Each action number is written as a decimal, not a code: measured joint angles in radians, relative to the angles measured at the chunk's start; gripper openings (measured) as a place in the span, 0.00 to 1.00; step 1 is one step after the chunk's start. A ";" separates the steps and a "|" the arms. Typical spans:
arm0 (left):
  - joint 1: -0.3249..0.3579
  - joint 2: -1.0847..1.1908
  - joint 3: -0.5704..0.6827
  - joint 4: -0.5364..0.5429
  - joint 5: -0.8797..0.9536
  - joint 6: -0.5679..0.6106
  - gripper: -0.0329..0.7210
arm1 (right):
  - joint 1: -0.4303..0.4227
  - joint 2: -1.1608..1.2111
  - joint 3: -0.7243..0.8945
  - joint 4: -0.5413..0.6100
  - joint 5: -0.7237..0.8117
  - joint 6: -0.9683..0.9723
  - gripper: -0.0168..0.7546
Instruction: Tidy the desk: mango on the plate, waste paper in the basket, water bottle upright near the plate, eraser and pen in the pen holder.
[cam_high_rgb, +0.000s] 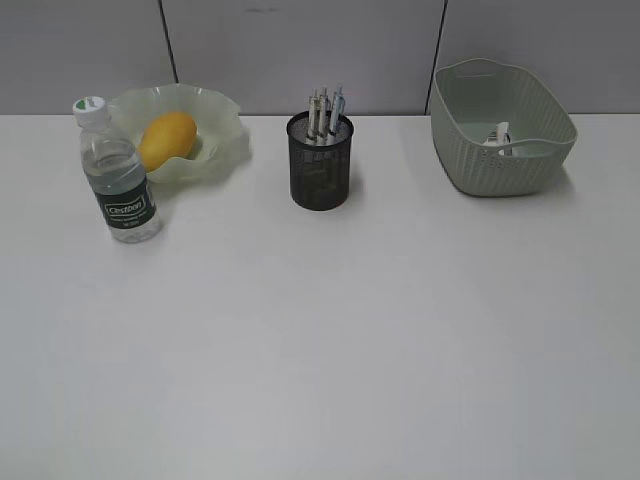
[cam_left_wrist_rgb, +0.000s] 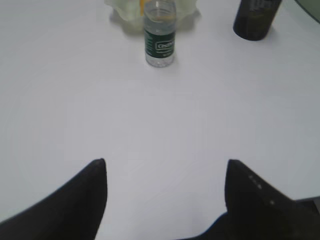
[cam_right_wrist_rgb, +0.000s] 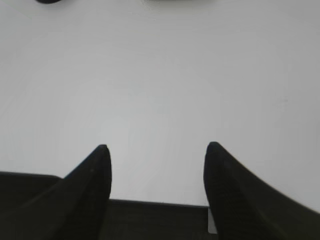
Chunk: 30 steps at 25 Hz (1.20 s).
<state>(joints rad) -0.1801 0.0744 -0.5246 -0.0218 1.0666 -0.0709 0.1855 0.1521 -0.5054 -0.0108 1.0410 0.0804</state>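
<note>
On the white desk (cam_high_rgb: 320, 340) the yellow mango (cam_high_rgb: 166, 139) lies in the pale green wavy plate (cam_high_rgb: 222, 125) at the back left. The water bottle (cam_high_rgb: 115, 175) stands upright just in front of the plate; it also shows in the left wrist view (cam_left_wrist_rgb: 160, 37). The black mesh pen holder (cam_high_rgb: 320, 165) holds several pens (cam_high_rgb: 326, 112); no eraser shows. White paper (cam_high_rgb: 497, 134) lies inside the sage-green basket (cam_high_rgb: 500, 165) at the back right. My left gripper (cam_left_wrist_rgb: 165, 165) and my right gripper (cam_right_wrist_rgb: 157, 150) are open and empty over bare desk, out of the exterior view.
A grey panelled wall runs behind the desk. In the right wrist view the desk's near edge (cam_right_wrist_rgb: 160, 202) lies under the jaws. The pen holder's base (cam_left_wrist_rgb: 255, 22) shows at the top right of the left wrist view.
</note>
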 joint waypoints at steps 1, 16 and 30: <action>0.025 -0.011 0.001 0.000 0.001 0.000 0.78 | -0.021 -0.016 0.000 0.000 0.000 -0.001 0.63; 0.098 -0.082 0.001 -0.001 0.001 0.000 0.78 | -0.093 -0.161 0.001 0.003 0.000 -0.001 0.63; 0.098 -0.082 0.001 -0.001 0.001 0.000 0.78 | -0.093 -0.161 0.001 0.003 0.000 -0.001 0.63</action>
<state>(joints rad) -0.0819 -0.0081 -0.5239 -0.0228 1.0674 -0.0709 0.0924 -0.0089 -0.5042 -0.0078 1.0412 0.0795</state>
